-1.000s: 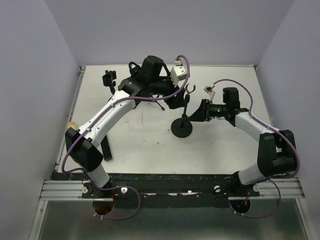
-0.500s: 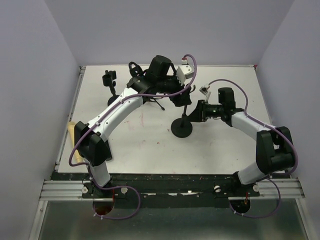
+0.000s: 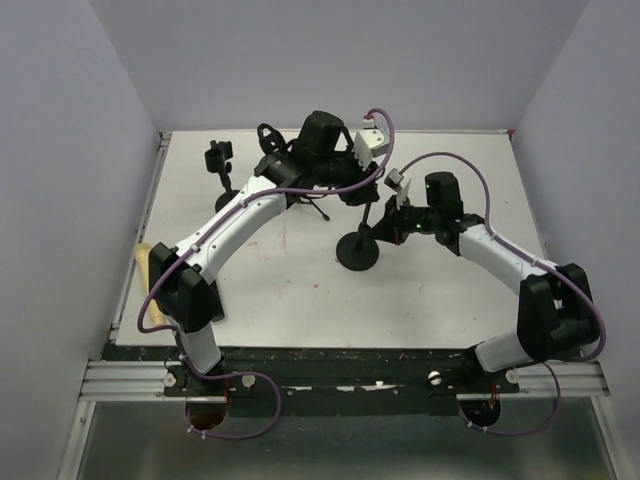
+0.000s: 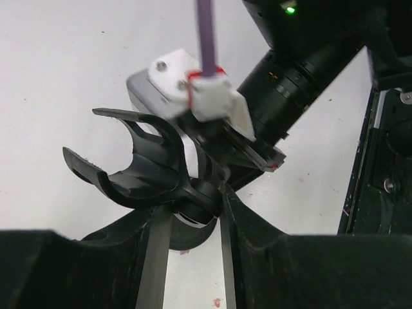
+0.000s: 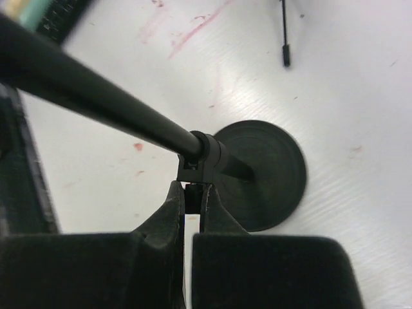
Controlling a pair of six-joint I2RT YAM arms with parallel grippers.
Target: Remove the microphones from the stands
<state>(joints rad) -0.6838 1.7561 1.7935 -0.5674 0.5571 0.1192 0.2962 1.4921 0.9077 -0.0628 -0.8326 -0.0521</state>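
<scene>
Matt blk stand base (image 5: 261,174), smooth wht table (image 5: 335,77)

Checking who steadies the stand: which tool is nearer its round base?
Right. The right tool pinches the pole just above the base; the left tool grips the clip up top.

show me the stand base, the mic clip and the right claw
stand base (image 5: 273,174), right wrist view, flat top of the disc
mic clip (image 4: 145,180), left wrist view, curved wall of the cradle
right claw (image 5: 191,188), right wrist view, midway between its fingertips
</scene>
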